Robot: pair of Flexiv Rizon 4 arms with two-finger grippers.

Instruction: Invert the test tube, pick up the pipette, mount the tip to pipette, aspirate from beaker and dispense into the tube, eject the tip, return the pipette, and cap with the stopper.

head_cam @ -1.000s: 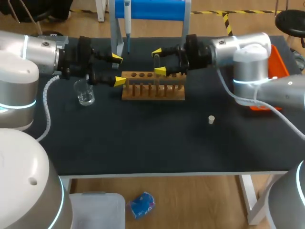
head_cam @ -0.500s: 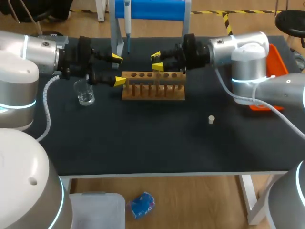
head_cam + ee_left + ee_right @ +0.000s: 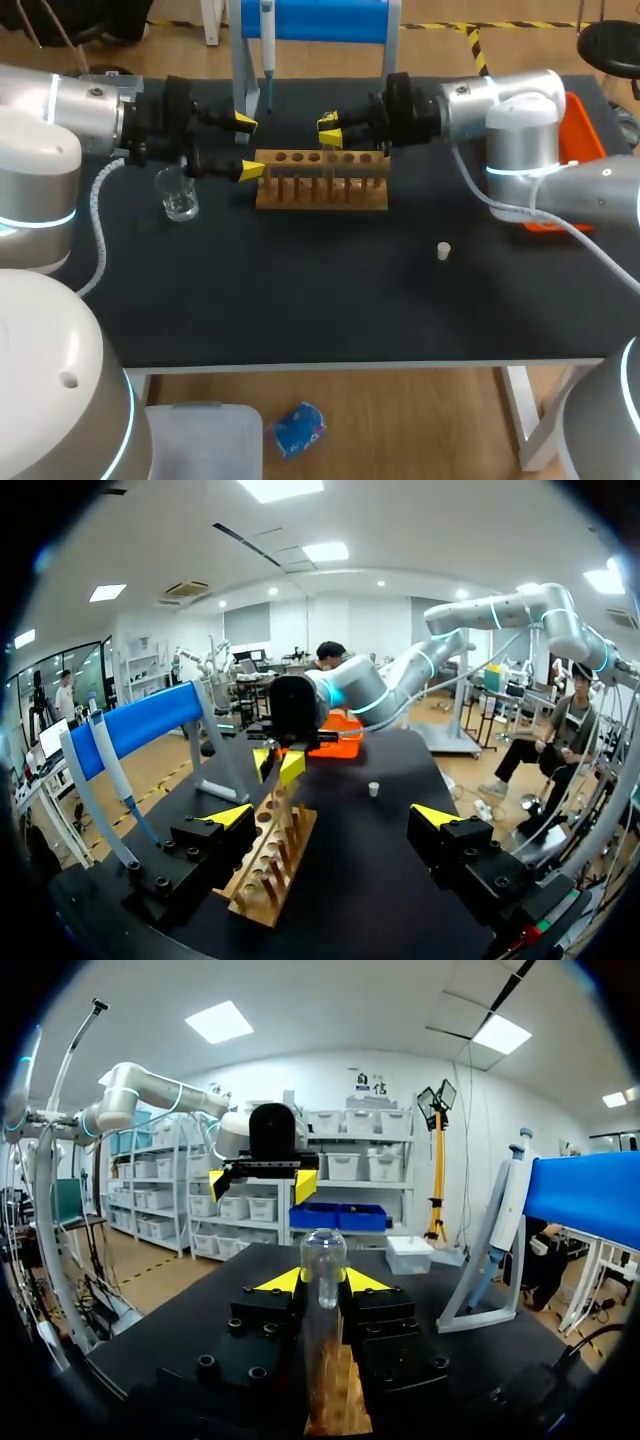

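Head view from above and behind: our two arms come in from either side of a dark surface (image 3: 300, 300) and meet over a wooden rack (image 3: 320, 192) near its far edge. Our right claw (image 3: 328, 130) hangs over the middle of the rack, its yellow tips pinching a clear test tube (image 3: 322, 1260).

In the right wrist view the tube stands between the two tips, touched from both sides. Its long axis is upright, and what looks like its rounded closed end is on top. The lower part runs down into the rack, and we cannot see its mouth. We judge that the tube has to be turned end for end and lowered back into a hole. So the relation that matters is plain: tube in rack, axis vertical, right arm holding it.

Our left claw (image 3: 247, 146) hovers just beside the rack's left end, fingers spread wide and holding nothing. It is the arm nearer the pipette (image 3: 267, 60), which hangs on a blue stand (image 3: 320, 20) behind the rack. It is also nearer the small glass beaker (image 3: 180, 195), which sits on the surface beside it. A pale stopper (image 3: 443, 250) lies alone toward the right, well apart from the rack and nearer our right arm.
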